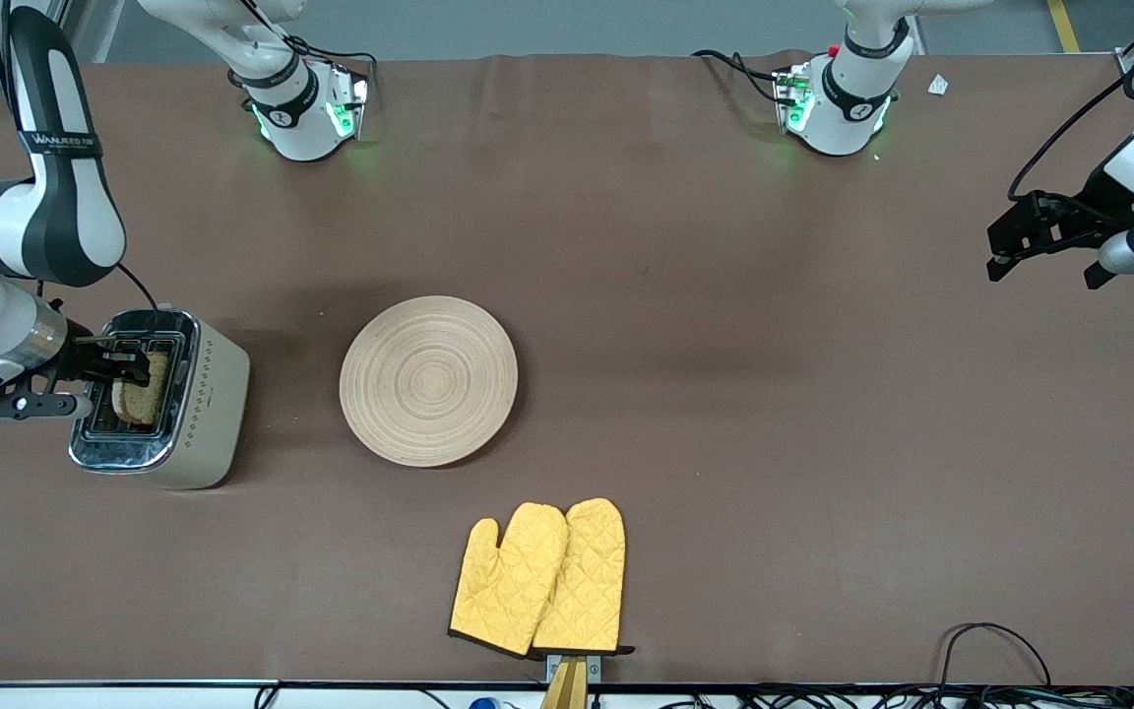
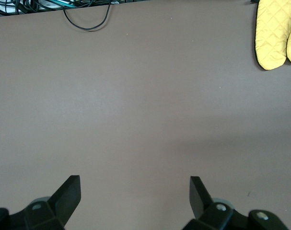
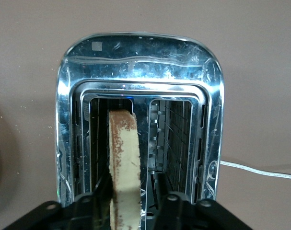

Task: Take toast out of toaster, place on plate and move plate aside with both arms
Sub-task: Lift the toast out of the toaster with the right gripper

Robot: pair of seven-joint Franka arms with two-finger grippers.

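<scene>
The toast point(image 1: 141, 390) stands on edge in one slot of the silver toaster point(image 1: 203, 414), its top sticking out. In the right wrist view the toast point(image 3: 123, 158) rises between my right gripper's fingers point(image 3: 87, 203). My right gripper point(image 1: 130, 370) is over the toaster top, closing on the toast point(image 3: 128, 206). The round pale-wood plate point(image 1: 428, 380) lies bare on the table beside the toaster, toward the left arm's end. My left gripper point(image 1: 1044, 274) waits open and empty over the table at the left arm's end; its wrist view shows only bare table between its fingers point(image 2: 134, 191).
Two yellow quilted oven mitts point(image 1: 539, 579) lie nearer the front camera than the plate, also in the left wrist view point(image 2: 277, 33). The toaster's second slot point(image 3: 171, 143) holds nothing. Cables point(image 1: 995, 655) run along the table's front edge.
</scene>
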